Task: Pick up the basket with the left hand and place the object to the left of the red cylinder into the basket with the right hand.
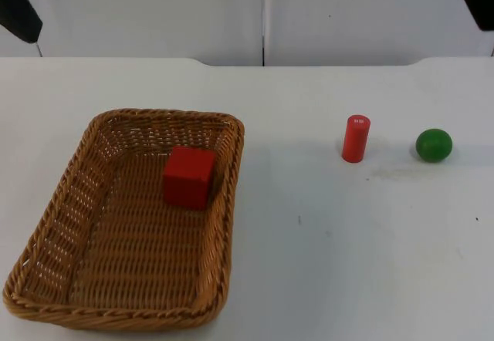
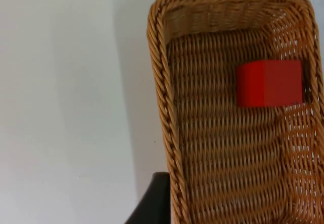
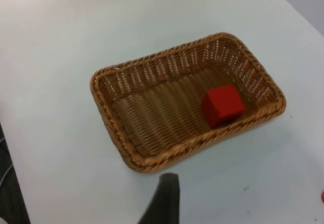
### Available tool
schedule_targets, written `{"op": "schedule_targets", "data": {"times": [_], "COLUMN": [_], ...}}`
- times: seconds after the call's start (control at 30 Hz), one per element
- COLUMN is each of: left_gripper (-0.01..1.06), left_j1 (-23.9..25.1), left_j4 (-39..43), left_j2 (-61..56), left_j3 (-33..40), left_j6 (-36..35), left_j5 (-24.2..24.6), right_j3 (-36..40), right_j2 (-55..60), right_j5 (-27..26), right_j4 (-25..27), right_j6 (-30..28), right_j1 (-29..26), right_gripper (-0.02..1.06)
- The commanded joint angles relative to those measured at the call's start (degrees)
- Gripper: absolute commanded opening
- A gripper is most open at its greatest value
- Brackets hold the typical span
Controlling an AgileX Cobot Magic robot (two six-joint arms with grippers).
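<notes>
Since the cube (image 1: 188,176) already sits in the basket (image 1: 54,225) on the desk (image 1: 332,248), looks done, though I can't tell either gripper's state.

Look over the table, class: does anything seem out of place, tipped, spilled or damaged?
Nothing stands out. The basket sits flat on the table, its weave intact, with the red cube resting inside near one wall. The red cylinder stands upright, and the green ball lies apart beside it. Nothing is spilled.
</notes>
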Motion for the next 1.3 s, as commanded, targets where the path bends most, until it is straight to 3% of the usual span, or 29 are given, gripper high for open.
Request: {"op": "schedule_targets", "data": {"times": [0.0, 0.5, 0.87, 1.27], "left_gripper": [0.87, 0.87, 0.87, 0.87], "left_j1": [0.2, 0.2, -4.8, -5.0], "left_j4": [0.3, -1.0, -0.5, -0.3], "left_j2": [-2.7, -21.0, -32.9, -42.6], "left_j3": [2.0, 14.2, 16.7, 16.7], "left_j6": [-0.4, -0.4, -0.4, -0.4], "left_j5": [-1.1, -5.8, -5.4, -5.2], "right_j3": [0.1, 0.1, 0.1, 0.1], "right_j2": [-0.3, -0.3, -0.3, -0.3], "right_j5": [-1.6, -3.6, -3.5, -3.5], "right_j4": [-0.1, -0.1, -0.1, -0.1], "right_j6": [-0.2, 4.7, 6.9, 7.5], "right_j1": [0.0, 0.0, 0.0, 0.0], "right_gripper": [0.76, 0.76, 0.76, 0.76]}}
